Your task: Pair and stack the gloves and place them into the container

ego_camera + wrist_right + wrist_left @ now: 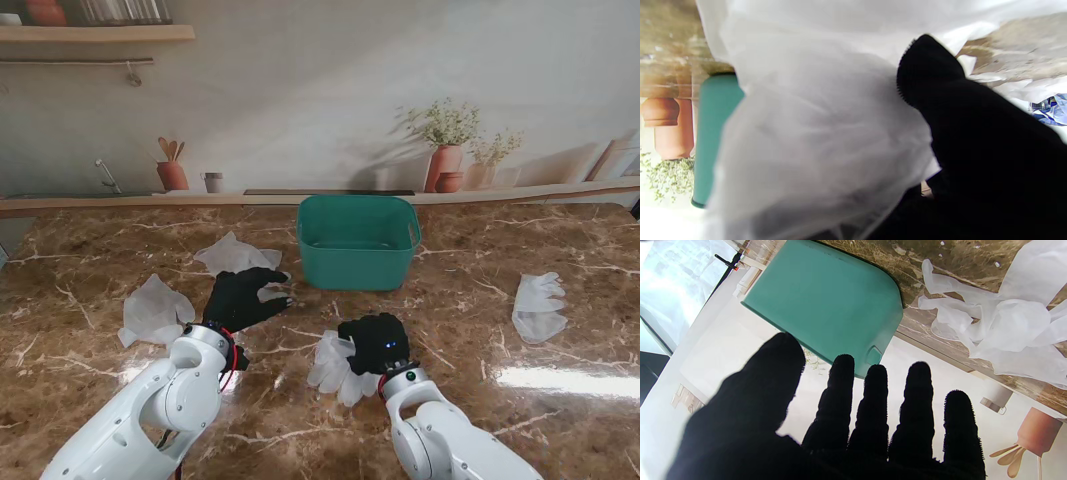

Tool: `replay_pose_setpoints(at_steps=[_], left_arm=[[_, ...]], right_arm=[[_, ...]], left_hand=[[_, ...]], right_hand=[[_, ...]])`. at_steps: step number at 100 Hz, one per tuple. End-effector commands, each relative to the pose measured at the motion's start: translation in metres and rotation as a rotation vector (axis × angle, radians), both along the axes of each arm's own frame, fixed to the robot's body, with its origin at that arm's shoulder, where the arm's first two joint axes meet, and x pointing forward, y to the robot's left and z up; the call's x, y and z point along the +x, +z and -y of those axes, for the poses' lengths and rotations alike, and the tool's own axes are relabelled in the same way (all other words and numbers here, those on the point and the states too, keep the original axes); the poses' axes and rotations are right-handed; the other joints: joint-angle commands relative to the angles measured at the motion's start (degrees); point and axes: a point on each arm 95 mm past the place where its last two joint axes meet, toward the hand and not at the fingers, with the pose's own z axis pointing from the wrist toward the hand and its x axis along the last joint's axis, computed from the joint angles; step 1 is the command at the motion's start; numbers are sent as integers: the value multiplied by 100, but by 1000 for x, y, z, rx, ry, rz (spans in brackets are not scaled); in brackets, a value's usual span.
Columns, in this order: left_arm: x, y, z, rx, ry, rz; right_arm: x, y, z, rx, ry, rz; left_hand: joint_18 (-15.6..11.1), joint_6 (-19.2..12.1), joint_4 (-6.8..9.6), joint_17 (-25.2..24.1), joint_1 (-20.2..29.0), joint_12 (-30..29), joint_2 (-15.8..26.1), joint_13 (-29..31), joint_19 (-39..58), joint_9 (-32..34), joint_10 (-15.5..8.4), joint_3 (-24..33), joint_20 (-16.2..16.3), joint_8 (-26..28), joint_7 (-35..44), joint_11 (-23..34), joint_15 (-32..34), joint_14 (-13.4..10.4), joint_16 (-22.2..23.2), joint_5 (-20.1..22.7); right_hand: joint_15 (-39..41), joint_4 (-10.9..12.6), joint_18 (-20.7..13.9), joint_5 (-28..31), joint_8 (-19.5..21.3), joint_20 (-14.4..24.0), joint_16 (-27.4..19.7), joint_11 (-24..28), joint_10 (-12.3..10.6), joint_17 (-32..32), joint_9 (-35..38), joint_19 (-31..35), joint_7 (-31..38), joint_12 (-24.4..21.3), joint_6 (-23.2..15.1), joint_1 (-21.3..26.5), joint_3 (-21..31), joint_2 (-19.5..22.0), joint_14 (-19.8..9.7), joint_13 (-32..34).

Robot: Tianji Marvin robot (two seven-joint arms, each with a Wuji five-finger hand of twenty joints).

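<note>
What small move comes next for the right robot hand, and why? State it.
Probably open to release the held glove onto the table. The right robot hand is closed on that translucent glove, the left robot hand is spread and holds nothing, and the green container looks empty.

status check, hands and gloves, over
Left hand open, holding nothing. Right hand shut on translucent white glove. Three more translucent gloves loose on marble table; green plastic container unobstructed.

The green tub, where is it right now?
In the stand's view the green tub sits mid-table, far from me by the back ledge, just right of the left hand and beyond the right hand.
</note>
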Motion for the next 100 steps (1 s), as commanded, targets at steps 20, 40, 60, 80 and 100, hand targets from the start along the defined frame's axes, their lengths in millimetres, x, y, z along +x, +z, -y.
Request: replay_pose_setpoints(at_steps=[20,40,60,80,100], left_arm=[[-2,0,-1,6,-2,8],[0,0,-1,9,-6,9],[0,-1,0,10,-8,9],[0,0,-2,6,-4,18],[-1,2,-3,5,-5,29]], right_arm=[[-24,-15,-5,18,-12,-84],[-37,-12,-3,70,10,-147],[-46,8,1,143,41,-170],[-42,32,4,183,72,-102],[-11,45,11,52,128,-49]], left_hand=[[5,-157,120,-150,-157,-58,206,-217,-183,-204,-55,-188,-53,8,-50,-129,-172,-293,-94,-51],[12,-154,121,-166,-156,-61,208,-233,-207,-223,-64,-205,-64,4,-58,-138,-186,-297,-107,-66],[11,-147,124,-182,-148,-61,207,-243,-236,-236,-71,-223,-74,2,-61,-140,-188,-294,-109,-65],[19,-152,127,-176,-139,-54,212,-235,-235,-225,-82,-235,-66,3,-57,-128,-172,-296,-97,-59],[19,-155,127,-175,-140,-52,208,-222,-238,-215,-86,-226,-61,6,-50,-124,-162,-298,-90,-46]], right_hand=[[-341,37,25,-205,-347,-113,-175,-228,107,-192,-137,93,-66,-246,234,-714,-51,490,56,-263],[-1586,1136,-29,-204,731,-379,-657,-817,177,-709,-794,-632,-2362,-1245,819,-2133,-729,1641,102,-798],[-2060,1374,9,-471,622,-382,-743,-1053,204,-1000,-1153,-1210,-2607,-1396,847,-2223,-1703,2121,115,-1130],[-2077,1084,55,-390,89,-275,-726,-1021,170,-956,-968,-1215,-1969,-1406,669,-1839,-248,1688,86,-1001],[-2705,495,-50,-695,-488,-431,-816,-1481,-2,-974,-1090,-1571,-1573,-963,501,-78,1269,979,-122,-1047]])
